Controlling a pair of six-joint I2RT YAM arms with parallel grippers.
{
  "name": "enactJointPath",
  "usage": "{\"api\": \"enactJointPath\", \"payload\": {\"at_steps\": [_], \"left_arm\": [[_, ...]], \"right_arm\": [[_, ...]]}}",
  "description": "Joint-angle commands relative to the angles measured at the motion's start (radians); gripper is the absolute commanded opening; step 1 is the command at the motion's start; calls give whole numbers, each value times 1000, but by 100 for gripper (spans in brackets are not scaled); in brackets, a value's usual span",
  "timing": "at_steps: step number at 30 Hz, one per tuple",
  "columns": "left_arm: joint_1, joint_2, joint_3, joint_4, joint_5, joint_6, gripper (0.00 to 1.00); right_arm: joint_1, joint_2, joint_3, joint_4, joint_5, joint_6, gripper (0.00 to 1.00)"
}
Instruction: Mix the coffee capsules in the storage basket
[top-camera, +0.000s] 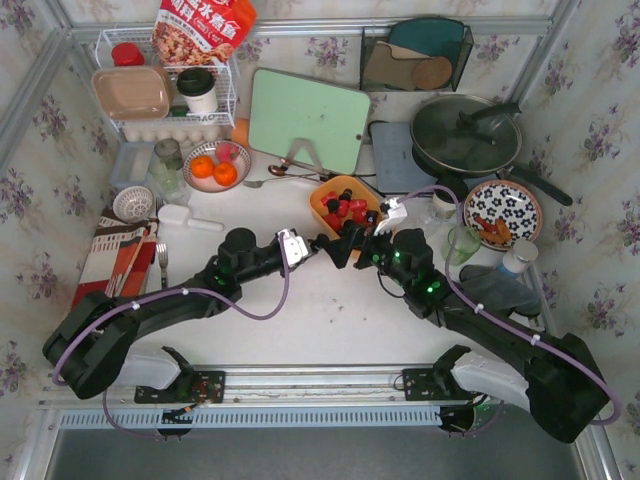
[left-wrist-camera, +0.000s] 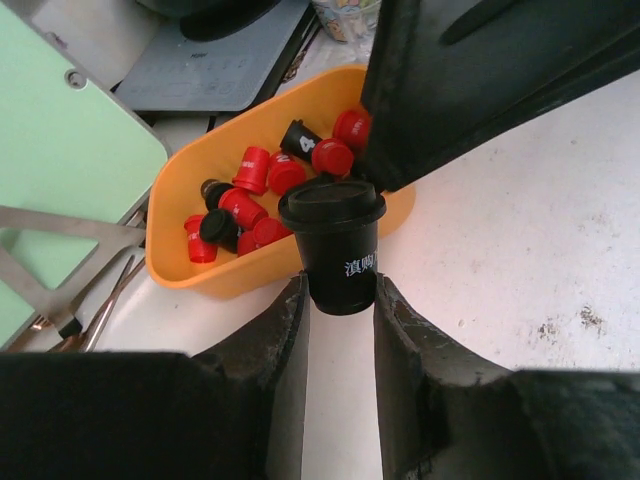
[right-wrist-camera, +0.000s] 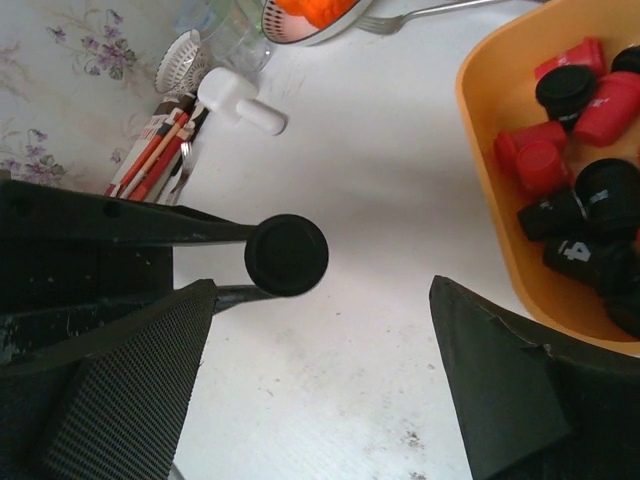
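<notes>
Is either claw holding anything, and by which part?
The left claw pinches a black coffee capsule by its narrow lower end; the right claw is open, holding nothing.

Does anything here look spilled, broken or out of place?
Nothing is spilled or broken. One black capsule is outside the orange basket, but the left gripper is holding it upright beside the basket. The other capsules lie jumbled inside.

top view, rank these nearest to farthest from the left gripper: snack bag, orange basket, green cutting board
1. orange basket, just beyond the left gripper
2. green cutting board, farther back, centre
3. snack bag, far back left
</notes>
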Motion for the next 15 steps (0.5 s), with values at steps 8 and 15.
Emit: {"api": "enactJointPath", "payload": {"at_steps": [8,15], "left_arm": [[-30,-2,3,11,7,43,25],[-35,-14,-4,10,19,46,25]], "right_arm": [[47,100,47,36,-17,58,90],[78,157,72,34,20,47,79]]}}
